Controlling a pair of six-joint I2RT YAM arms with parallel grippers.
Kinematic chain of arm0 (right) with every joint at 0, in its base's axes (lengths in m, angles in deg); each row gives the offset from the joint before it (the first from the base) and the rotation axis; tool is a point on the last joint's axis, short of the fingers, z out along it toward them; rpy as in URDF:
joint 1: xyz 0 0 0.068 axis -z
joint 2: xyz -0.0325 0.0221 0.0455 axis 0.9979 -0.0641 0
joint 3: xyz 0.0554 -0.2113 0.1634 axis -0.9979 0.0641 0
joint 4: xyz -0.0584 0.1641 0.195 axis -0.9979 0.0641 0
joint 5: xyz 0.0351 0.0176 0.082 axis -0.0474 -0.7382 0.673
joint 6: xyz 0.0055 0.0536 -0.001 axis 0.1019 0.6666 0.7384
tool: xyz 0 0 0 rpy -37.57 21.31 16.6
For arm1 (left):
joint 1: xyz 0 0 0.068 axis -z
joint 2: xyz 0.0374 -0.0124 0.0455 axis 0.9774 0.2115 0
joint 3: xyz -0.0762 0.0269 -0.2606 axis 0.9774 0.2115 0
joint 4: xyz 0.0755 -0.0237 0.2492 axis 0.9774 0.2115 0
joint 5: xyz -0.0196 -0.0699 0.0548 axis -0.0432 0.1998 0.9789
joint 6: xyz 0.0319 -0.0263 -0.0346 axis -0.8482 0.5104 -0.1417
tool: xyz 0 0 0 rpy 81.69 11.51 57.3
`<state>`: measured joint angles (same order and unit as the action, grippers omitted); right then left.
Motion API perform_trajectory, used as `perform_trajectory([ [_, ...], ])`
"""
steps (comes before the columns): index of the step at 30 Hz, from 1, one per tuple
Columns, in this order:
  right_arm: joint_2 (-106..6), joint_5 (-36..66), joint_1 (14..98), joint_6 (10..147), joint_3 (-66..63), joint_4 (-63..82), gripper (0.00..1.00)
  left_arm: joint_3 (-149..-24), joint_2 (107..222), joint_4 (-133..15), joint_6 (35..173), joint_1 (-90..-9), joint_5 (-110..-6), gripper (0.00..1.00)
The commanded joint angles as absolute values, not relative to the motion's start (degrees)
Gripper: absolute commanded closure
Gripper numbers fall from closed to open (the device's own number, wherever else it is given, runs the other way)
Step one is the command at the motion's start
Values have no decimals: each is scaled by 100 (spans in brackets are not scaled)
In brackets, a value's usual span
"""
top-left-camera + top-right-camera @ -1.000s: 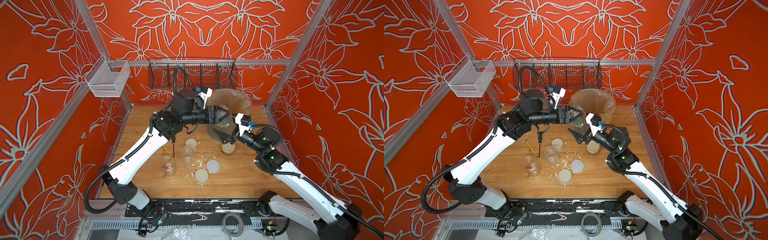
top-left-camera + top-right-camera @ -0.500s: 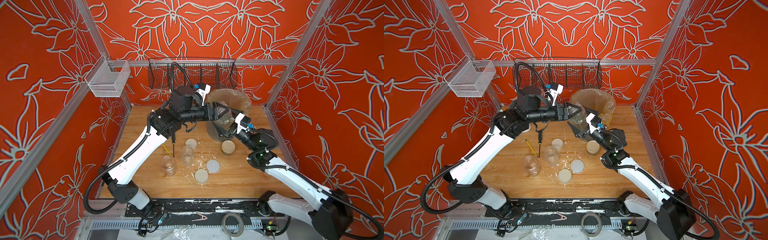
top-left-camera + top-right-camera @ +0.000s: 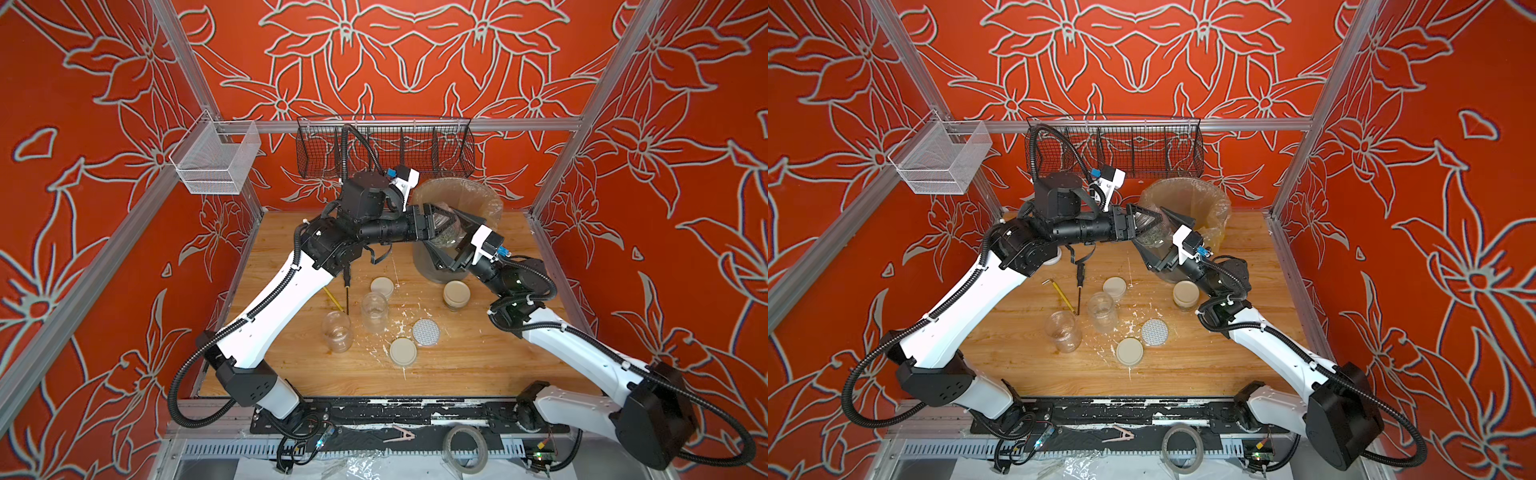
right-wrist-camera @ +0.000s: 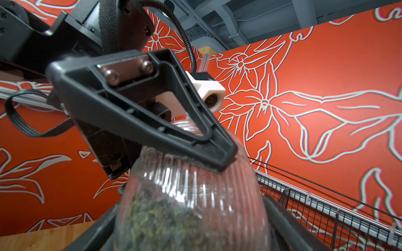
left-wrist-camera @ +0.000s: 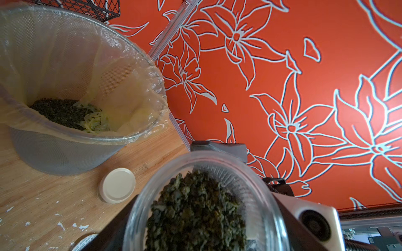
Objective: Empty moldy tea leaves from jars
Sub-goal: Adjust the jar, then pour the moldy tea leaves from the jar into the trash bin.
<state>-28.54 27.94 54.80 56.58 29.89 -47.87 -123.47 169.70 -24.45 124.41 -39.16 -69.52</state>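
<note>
The left gripper (image 3: pixel 451 229) clamped the open jar (image 4: pixel 195 195) aloft just beside the lined bin (image 5: pixel 65 152), moldy tea leaves (image 5: pixel 195 213) inside awaiting tipping, while the right gripper (image 3: pixel 1148 226) flanked its base, seemingly to steady it, contact unclear.

Lined grey bin (image 5: pixel 54 152) on wooden table (image 3: pixel 457 365), black wire basket (image 3: pixel 453 145) behind it

The wooden table (image 3: pixel 457 374) carries a lined grey bin (image 3: pixel 422 266) just right of centre in a top view. Below the bin stands a lidded jar (image 3: pixel 456 295). Left of it are an open jar (image 3: pixel 337 331), a second open jar (image 3: pixel 374 311), two cream lids (image 3: pixel 382 286), a dotted lid (image 3: pixel 426 331), a yellow tool (image 3: pixel 334 299) and a black screwdriver (image 3: pixel 347 291).
</note>
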Motion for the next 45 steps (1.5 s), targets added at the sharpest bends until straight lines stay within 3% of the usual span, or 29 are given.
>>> perform_trajectory([
  [1,-2783,2968,5451,5740,2728,-4970,12,-12513,16916,-2726,12508,-3947,-7051,69],
  [8,-2877,3075,5456,5810,2639,-5008,29,-12427,16933,-2798,12609,-3947,-7178,69],
  [11,-2865,3115,5462,5837,2592,-4941,42,-12420,16936,-2836,12622,-3947,-7216,68],
  [12,-2864,3116,5465,5845,2574,-4905,46,-12433,16937,-2852,12614,-3956,-7223,64],
  [15,-2790,3025,5468,5867,2529,-4795,59,-12430,16906,-2893,12525,-3964,-7133,19],
  [17,-2721,2903,5477,5863,2520,-4718,63,-12435,16875,-2915,12410,-3981,-7074,3],
  [18,-2701,2837,5475,5863,2528,-4708,65,-12426,16851,-2928,12387,-3990,-7027,0],
  [26,-2473,2415,5511,5895,2573,-4665,74,-12421,16693,-3012,12190,-4043,-6748,2],
  [31,-2316,2118,5593,5821,2475,-4198,75,-12309,16378,-3066,11856,-4044,-6394,3],
  [38,-2350,1818,6228,6052,1783,-2346,77,-11324,15360,-3328,11065,-4044,-5565,3],
  [45,-3002,1639,6735,6342,522,-185,77,-10677,14889,-2756,9939,-4035,-6546,3],
])
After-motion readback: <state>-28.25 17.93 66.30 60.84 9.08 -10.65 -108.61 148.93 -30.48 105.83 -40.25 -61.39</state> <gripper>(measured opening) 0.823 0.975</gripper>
